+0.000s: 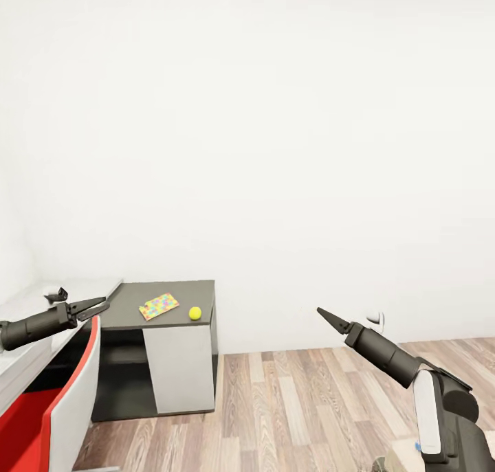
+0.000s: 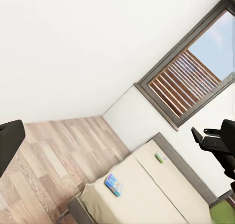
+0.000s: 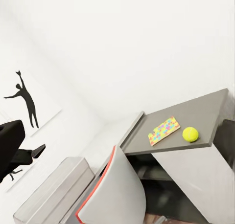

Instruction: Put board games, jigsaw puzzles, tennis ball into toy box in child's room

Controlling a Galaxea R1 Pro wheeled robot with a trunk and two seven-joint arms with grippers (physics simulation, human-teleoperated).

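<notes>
Head view, counter (image 1: 137, 310): dark grey top with a white front panel, at about 8 o'clock against the white wall.
Head view, jigsaw puzzle (image 1: 159, 306): lies flat on the counter top, multicoloured.
Head view, tennis ball (image 1: 195, 312): on the same top, just beside the puzzle toward the counter's end, not touching it.
Head view, left gripper (image 1: 102, 304): raised near 9 o'clock, jaws open, tips well apart, holding nothing.
Head view, right gripper (image 1: 322, 312): raised near 4 o'clock over the wood floor (image 1: 309, 403), jaws wide open, empty.
Head view, chair (image 1: 69, 403): red and white, at 7 o'clock beside the counter.
Left wrist view, bed (image 2: 147, 194): beige mattress below the window (image 2: 191, 77).
Left wrist view, board games: a blue one (image 2: 113, 184) and a green one (image 2: 159, 158) lie on the mattress, well apart.
Right wrist view, toy box (image 3: 54, 192): light-grey tray.
Right wrist view, wall picture (image 3: 27, 104): black silhouette figure.
</notes>
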